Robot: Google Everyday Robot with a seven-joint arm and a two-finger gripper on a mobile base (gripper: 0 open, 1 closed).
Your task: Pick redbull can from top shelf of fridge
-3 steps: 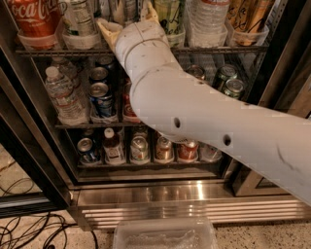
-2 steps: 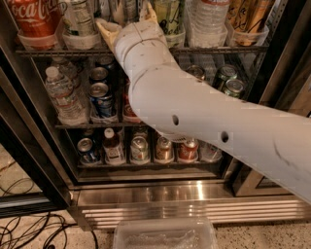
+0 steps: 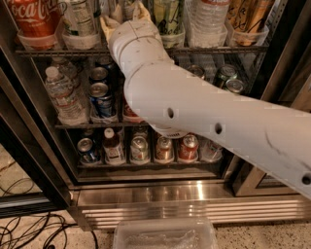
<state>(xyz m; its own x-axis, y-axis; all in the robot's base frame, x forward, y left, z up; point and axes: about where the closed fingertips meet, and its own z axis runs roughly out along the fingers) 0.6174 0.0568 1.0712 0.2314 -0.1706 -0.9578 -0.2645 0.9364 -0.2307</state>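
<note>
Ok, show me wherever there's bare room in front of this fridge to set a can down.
Bare: the steel ledge between the bottom rack's cans and the grille, and the floor right of the clear tub. Crowded: the top shelf, packed with tubs where the hand reaches, and the floor left of the tub, strewn with cables.

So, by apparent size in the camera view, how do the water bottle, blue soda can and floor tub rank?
1. clear tub, though nearest the camera
2. water bottle
3. blue soda can
The gripper is at the top shelf.
</note>
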